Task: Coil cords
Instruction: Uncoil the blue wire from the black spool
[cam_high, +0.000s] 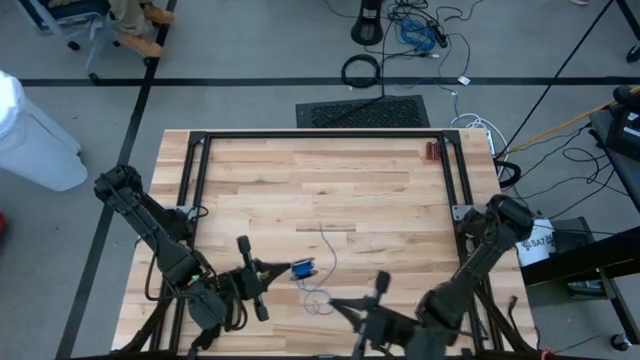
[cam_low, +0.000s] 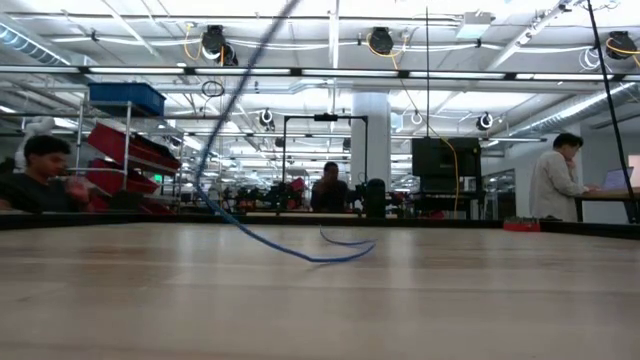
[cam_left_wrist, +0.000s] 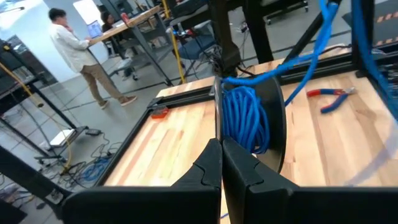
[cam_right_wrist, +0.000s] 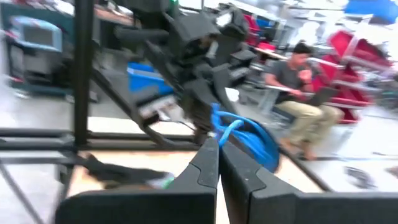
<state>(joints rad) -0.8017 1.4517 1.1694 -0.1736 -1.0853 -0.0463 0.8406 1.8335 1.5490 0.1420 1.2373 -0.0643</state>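
Left gripper (cam_high: 268, 268) clamped on the bright blue cord (cam_high: 303, 269), a tight bundle wound on a dark disc above the table's (cam_high: 380, 190) near edge. Right gripper (cam_high: 335, 301) pinched together nearby, loose cord trailing between them; red-handled pliers (cam_left_wrist: 329, 98) lie well apart, frame posts crowding the wrist views

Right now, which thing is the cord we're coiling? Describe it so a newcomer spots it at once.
Start at the wooden table and go to its near edge, between the two arms. There, at the tip of the left pincer, sits the blue cord, partly wound into a small bundle with a thin tail looping loose over the wood. It is the only blue cord on the table; the red-handled pliers are not it.
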